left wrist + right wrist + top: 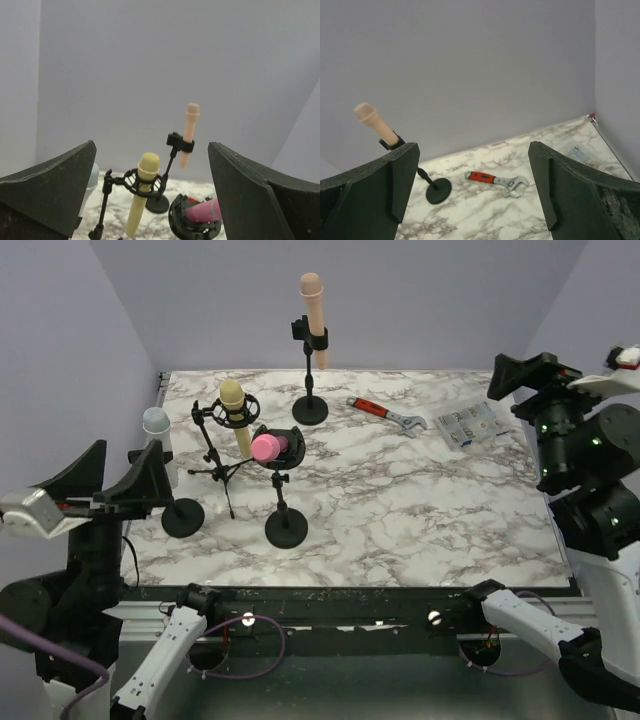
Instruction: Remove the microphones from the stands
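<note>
Four microphones sit on a white marble table (420,520), each one in a black stand and none held by the robot. At the back, a peach microphone (312,302) stands nearly upright in the clip of a tall stand (310,390) with a round base. Nearer and to the left, a yellow microphone (234,410) hangs head-up in a ring cradle on a tripod stand (215,455). Just to its right, a pink microphone (268,447) lies almost level in a round cradle on a short stand (285,520). At the table's left edge is a pale blue microphone (156,422), its lower part hidden behind the left gripper (151,145).

A wrench (388,415) with a red handle lies flat toward the back right. A clear packet (470,425) lies near it, further right.

The left gripper hovers above the table's left edge, jaws spread wide with nothing between them, facing the microphones. The right gripper (472,145) is raised over the right edge, well apart from every stand. Its jaws are also spread wide and hold nothing.
</note>
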You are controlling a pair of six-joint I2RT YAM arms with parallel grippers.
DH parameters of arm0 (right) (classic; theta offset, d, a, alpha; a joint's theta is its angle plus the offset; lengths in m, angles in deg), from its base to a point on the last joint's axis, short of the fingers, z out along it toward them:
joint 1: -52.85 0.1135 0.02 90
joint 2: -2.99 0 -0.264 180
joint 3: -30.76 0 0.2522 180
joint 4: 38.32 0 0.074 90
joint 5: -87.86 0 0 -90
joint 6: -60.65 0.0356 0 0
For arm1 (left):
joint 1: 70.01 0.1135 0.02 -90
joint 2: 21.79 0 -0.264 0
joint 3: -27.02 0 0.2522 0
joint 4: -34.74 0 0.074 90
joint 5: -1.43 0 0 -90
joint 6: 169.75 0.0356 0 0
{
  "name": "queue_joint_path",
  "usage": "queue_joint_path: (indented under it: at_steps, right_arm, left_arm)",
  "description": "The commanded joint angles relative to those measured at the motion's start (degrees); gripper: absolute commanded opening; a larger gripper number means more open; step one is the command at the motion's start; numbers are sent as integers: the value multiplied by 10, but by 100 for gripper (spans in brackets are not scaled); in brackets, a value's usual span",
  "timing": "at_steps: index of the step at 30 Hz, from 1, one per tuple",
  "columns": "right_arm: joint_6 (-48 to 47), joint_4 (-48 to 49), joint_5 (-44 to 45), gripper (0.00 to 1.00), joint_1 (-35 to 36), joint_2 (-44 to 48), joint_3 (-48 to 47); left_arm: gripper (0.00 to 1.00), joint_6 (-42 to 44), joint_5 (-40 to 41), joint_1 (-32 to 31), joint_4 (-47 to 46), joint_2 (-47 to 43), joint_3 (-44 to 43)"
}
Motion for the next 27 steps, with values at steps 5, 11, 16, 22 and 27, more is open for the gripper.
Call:
queue_joint_path:
  at_steps: [5, 11, 16, 22, 27]
  right_arm:
    - [15, -51, 23, 100, -1, -24, 50]
    - [31, -35, -21, 100, -1, -31, 87]
    - [41, -7, -87, 100, -1, -42, 123]
    - [66, 17, -154, 100, -1, -65, 158]
    - [46, 26, -302, 100, -1, -108, 159]
  left_arm:
    - [99, -14, -72, 2, 85, 54, 3]
    - [99, -15, -73, 2, 102, 60, 31]
    - [99, -16, -79, 2, 112, 51, 64]
    - [99, -7, -80, 2, 137, 45, 93]
    - [99, 2, -87, 2, 139, 32, 123]
